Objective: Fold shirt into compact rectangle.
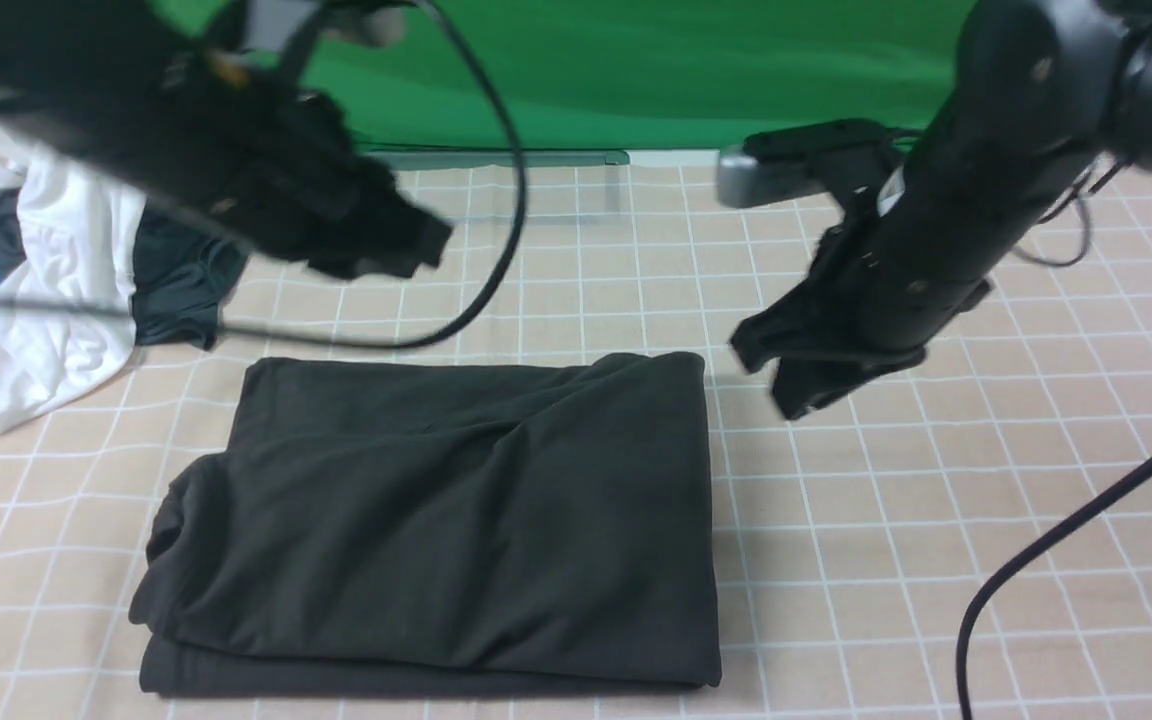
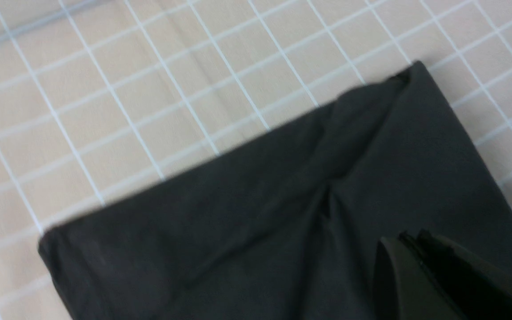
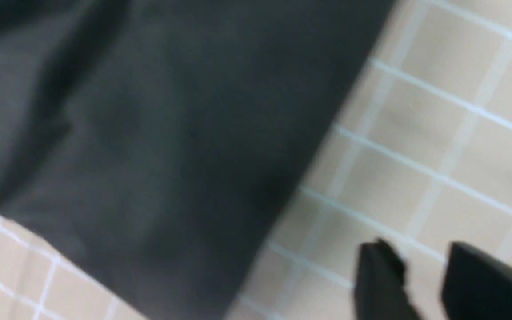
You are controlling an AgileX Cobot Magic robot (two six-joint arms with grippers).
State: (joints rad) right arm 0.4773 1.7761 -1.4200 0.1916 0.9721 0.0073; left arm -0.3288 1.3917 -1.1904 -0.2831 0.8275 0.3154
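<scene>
Front view: the shirt (image 1: 446, 530) is lying folded into a rectangle at lower centre on the checked tabletop (image 1: 936, 520); the left tool (image 1: 406, 245) is hanging at upper left, the right tool (image 1: 786, 375) just right of the shirt.

Left wrist view: the left tool (image 2: 409, 249) is sitting clenched, empty, above the shirt (image 2: 260, 213).

Right wrist view: the right tool (image 3: 420, 266) is standing released at lower right, beside the shirt (image 3: 171, 133).

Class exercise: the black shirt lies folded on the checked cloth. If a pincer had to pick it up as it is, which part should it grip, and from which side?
Probably the shirt's straight right edge, approached from the right: layers lie stacked and even there, while the left edge bulges unevenly.
</scene>
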